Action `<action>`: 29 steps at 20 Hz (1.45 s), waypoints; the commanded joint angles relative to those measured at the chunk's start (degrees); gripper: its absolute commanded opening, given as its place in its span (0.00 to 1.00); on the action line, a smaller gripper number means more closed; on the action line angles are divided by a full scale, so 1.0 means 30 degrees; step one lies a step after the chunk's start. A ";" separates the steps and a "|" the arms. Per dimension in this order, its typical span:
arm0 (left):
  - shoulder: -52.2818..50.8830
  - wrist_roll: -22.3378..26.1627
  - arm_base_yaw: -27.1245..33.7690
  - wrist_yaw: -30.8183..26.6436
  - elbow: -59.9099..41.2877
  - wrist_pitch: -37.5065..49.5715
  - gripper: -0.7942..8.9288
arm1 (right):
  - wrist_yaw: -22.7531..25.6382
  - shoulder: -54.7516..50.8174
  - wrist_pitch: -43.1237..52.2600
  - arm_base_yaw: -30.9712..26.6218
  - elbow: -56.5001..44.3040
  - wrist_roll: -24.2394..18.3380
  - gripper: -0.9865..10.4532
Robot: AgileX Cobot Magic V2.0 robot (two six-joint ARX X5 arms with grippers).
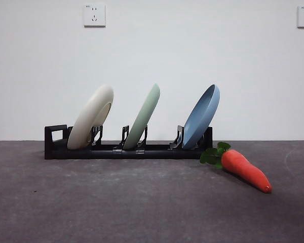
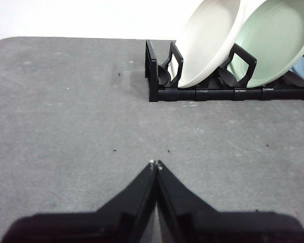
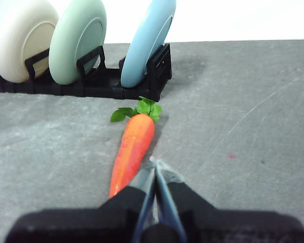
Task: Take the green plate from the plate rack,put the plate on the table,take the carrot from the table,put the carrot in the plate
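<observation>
Both grippers, left (image 2: 155, 164) and right (image 3: 155, 163), closed and empty over table (image 1: 142, 202); green plate (image 1: 143, 115) in middle rack (image 1: 126, 151) slot, carrot (image 1: 244, 170) beside rack end; advise gripping plate's upper rim, lifting along its lean.

cream-white plate (image 2: 207, 45): top cut off | green plate (image 2: 273, 43): top cut off | front view: both arms unseen

The front view looks level across the table (image 1: 142, 202) at the plate rack (image 1: 126, 151); both wrist views share that rack at two o'clock in the left one and ten o'clock in the right.
</observation>
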 commanded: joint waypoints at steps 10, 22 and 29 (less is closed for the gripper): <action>0.0168 -0.3745 0.0066 0.2455 0.3257 -0.0503 0.07 | -0.0109 0.1173 0.1005 0.0015 0.1916 0.7912 0.08; 0.4874 -0.2805 0.0066 0.8043 0.9056 -0.3483 0.07 | -0.5486 0.8014 -0.4801 0.0022 1.0076 0.4124 0.08; 0.7963 -0.0794 0.0036 1.1708 1.1912 -0.6331 0.07 | -0.7089 1.1701 -1.0863 0.0051 1.5016 -0.0641 0.08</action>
